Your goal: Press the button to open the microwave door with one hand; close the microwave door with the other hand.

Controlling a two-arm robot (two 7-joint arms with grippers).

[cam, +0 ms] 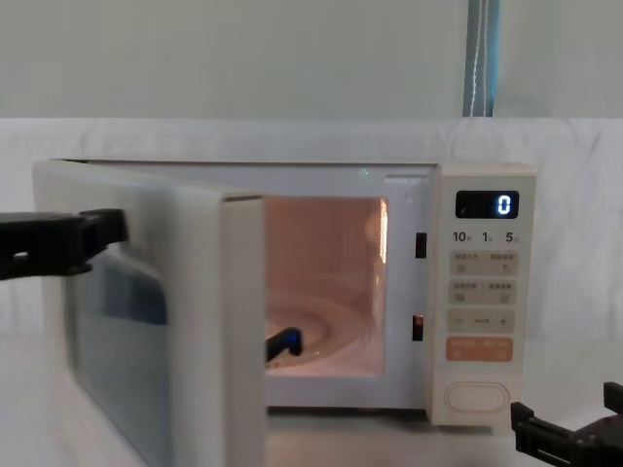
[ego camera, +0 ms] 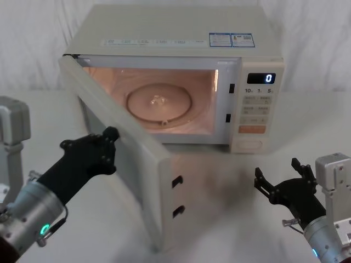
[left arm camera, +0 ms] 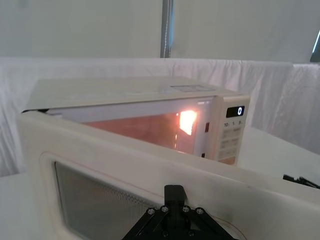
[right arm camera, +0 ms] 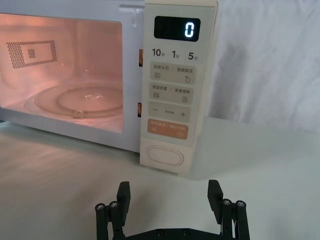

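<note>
Fingers [ego camera: 109, 137] of our left gripper [ego camera: 104, 143], whose spread we cannot tell, press the outer face of the microwave door [ego camera: 118, 159], swung open ahead of them. Our right gripper [right arm camera: 170, 197] hovers above the bench [ego camera: 230, 186], fingers wide, the button [right arm camera: 164, 155] straight ahead on the lit microwave [ego camera: 170, 44].

Microwave [ego camera: 164, 38] — smooth cream plastic

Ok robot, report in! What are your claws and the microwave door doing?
Left gripper against the microwave door outer face. Door swung open, cavity lit. Right gripper open, low before the button. Nothing in the way.
</note>
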